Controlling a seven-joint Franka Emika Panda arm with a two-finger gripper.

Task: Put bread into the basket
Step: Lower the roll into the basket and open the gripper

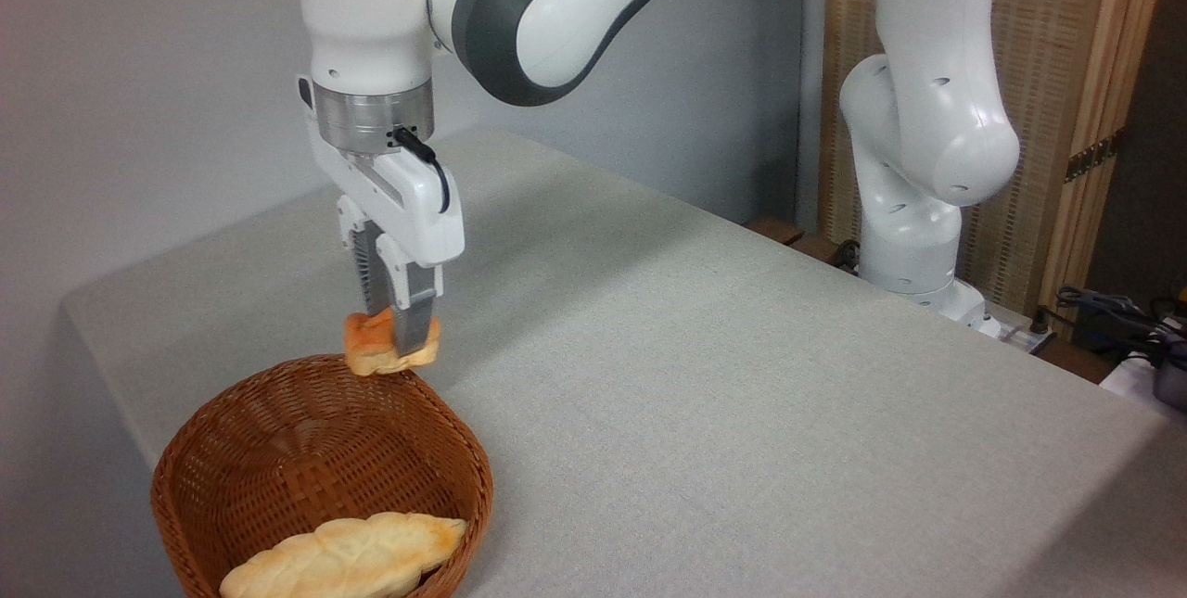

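Observation:
The bread, a small orange-golden bun, hangs in the air just above the far rim of the basket. My gripper points straight down and is shut on the bun, one finger crossing its front. The basket is round, brown woven wicker, at the table's near left corner. Its bottom edge is cut off by the picture.
A long pale leaf-patterned loaf lies in the basket's near side. The grey table stretches right and back. The arm's white base stands at the far right edge, with cables beyond it.

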